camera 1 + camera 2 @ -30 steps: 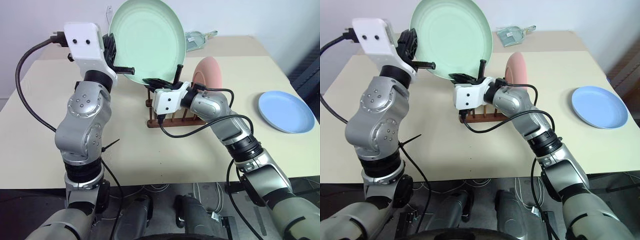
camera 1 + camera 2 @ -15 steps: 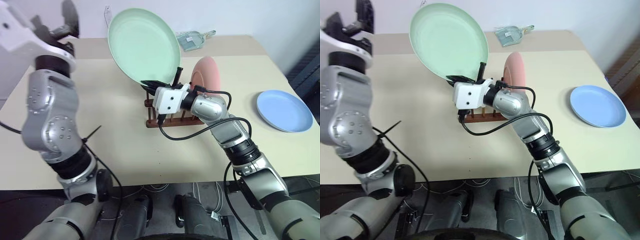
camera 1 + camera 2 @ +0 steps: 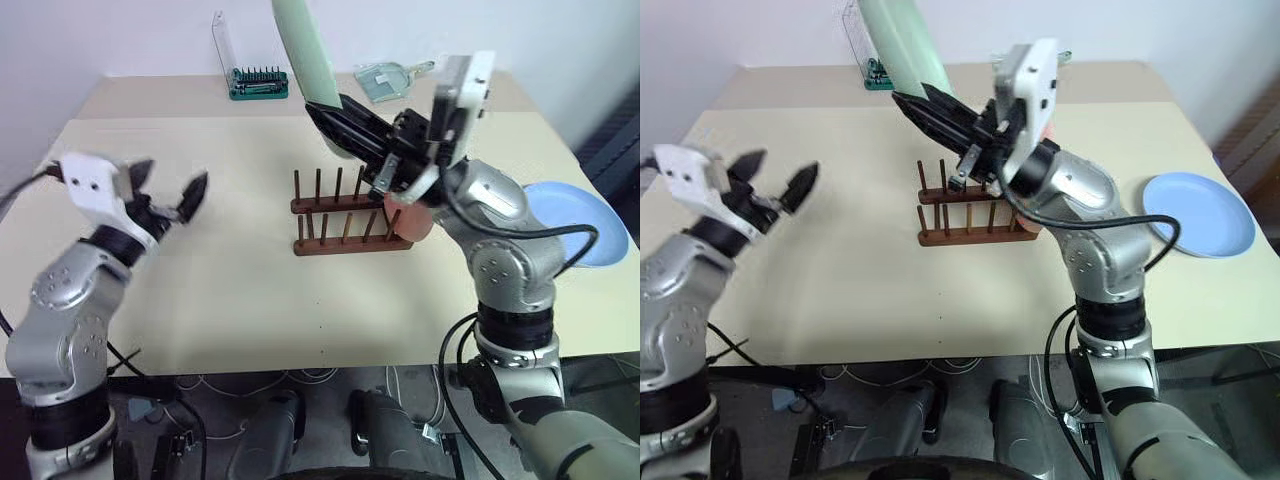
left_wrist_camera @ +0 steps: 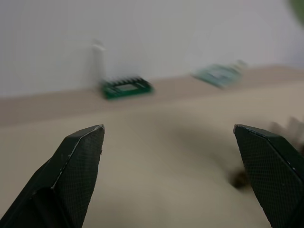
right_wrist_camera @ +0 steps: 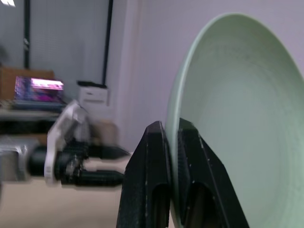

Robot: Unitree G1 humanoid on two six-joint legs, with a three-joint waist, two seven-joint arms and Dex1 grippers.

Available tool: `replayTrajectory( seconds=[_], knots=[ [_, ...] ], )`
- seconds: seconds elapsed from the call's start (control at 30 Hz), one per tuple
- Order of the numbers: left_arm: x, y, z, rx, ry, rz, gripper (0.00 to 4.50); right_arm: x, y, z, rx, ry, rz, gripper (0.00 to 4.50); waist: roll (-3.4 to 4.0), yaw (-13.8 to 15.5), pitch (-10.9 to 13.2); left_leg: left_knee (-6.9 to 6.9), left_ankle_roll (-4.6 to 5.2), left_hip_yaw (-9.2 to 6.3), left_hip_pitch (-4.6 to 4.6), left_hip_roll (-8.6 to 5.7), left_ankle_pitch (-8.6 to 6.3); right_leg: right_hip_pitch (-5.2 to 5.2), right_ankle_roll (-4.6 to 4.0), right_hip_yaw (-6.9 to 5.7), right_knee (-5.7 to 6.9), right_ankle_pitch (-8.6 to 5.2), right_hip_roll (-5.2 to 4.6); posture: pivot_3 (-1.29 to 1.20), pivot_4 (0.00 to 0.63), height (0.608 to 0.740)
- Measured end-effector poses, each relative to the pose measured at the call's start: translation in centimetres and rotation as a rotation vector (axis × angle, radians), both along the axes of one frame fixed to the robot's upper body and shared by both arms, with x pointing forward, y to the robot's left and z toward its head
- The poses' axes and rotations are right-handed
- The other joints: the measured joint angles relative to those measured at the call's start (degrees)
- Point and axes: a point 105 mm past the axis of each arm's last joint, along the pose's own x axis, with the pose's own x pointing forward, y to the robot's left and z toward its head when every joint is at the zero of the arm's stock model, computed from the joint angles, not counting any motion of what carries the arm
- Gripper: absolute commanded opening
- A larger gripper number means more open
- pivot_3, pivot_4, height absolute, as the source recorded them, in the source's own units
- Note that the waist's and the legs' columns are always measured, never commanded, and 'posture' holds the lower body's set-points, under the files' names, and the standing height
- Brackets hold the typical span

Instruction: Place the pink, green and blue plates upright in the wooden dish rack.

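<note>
- Green plate [image 3: 305, 50]: held edge-on and raised above the table [image 3: 220, 300], behind and above the wooden dish rack [image 3: 345, 215], with its upper part running out of the head views. In the right wrist view the rim of this plate sits between the two black fingers [image 5: 152, 185].
- Right gripper [image 3: 335, 118]: clenched on the lower rim of the green plate, with the fingers pointing toward the robot's left, over the rack.
- Left gripper [image 3: 168, 190]: released, with its fingers spread wide and nothing between them, hanging over the table well to the left of the rack.
- Pink plate [image 3: 412, 220]: stands at the right end of the rack, mostly hidden behind the right arm.
- Blue plate [image 3: 1200, 213]: lies flat on the table near its right edge, apart from the rack.
- Rack: two rows of upright pegs near the middle of the table; the slots to the left of the pink plate hold nothing.
- Green case of screwdriver bits [image 3: 258, 82]: sits at the far edge of the table.
</note>
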Motion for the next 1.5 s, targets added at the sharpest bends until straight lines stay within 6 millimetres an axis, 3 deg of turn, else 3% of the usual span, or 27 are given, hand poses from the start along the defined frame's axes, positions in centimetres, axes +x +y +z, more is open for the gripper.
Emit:
replayTrajectory(
  seconds=[0.2, 0.3, 0.6, 1.17, 1.3, 1.5],
  knots=[
    [-2.5, -3.4, -3.6, 0.06, 0.144, -0.256, 4.48, 0.3, -1.5, -0.5, 0.1, 0.196, 0.001, 0.0, 0.15, -0.14, 0.01, -0.06, 0.0, 0.05, 0.01, 0.11, 0.0, -0.04, -0.17, 0.01, -0.02, -0.08, 0.03, 0.0, 0.15, 0.74],
    [-3.0, -4.6, -4.3, 0.057, 0.174, -0.331, 4.48, 0.5, -1.9, -0.9, 0.128, 0.254, -0.015, 0.0, 0.15, -0.07, 0.01, -0.1, 0.05, 0.06, 0.01, 0.11, 0.03, -0.05, -0.18, 0.01, -0.08, -0.08, 0.03, 0.0, 0.15, 0.74],
    [-4.0, -6.4, -4.5, 0.049, 0.182, -0.435, 4.48, 1.7, -2.7, -2.4, 0.191, 0.405, -0.058, 0.0, 0.16, -0.04, 0.01, -0.28, 0.13, 0.08, 0.0, 0.14, 0.08, 0.01, -0.21, -0.01, -0.42, -0.05, 0.05, 0.0, 0.15, 0.74],
    [-4.1, -6.8, -4.6, 0.034, 0.19, -0.445, 4.48, 3.3, -4.0, -4.6, 0.245, 0.549, -0.137, 0.0, 0.16, -0.03, 0.01, -0.51, 0.17, 0.09, 0.0, 0.17, 0.1, -0.02, -0.21, -0.02, -0.61, -0.04, 0.06, 0.0, 0.15, 0.74],
    [-4.1, -6.9, -4.6, 0.035, 0.187, -0.45, 4.5, 3.3, -4.0, -4.7, 0.249, 0.558, -0.142, 1.35, 0.16, -0.03, 0.01, -0.55, 0.17, 0.09, 0.0, 0.17, 0.1, -0.02, -0.21, -0.02, -0.63, -0.04, 0.07, 0.0, 0.15, 0.74],
    [-4.1, -6.9, -4.5, 0.035, 0.186, -0.45, 4.5, 3.4, -4.0, -4.7, 0.25, 0.561, -0.148, 4.33, 0.16, -0.02, 0.01, -0.57, 0.17, 0.09, 0.0, 0.17, 0.1, -0.02, -0.21, -0.02, -0.66, -0.04, 0.07, 0.0, 0.15, 0.74]
  ],
)
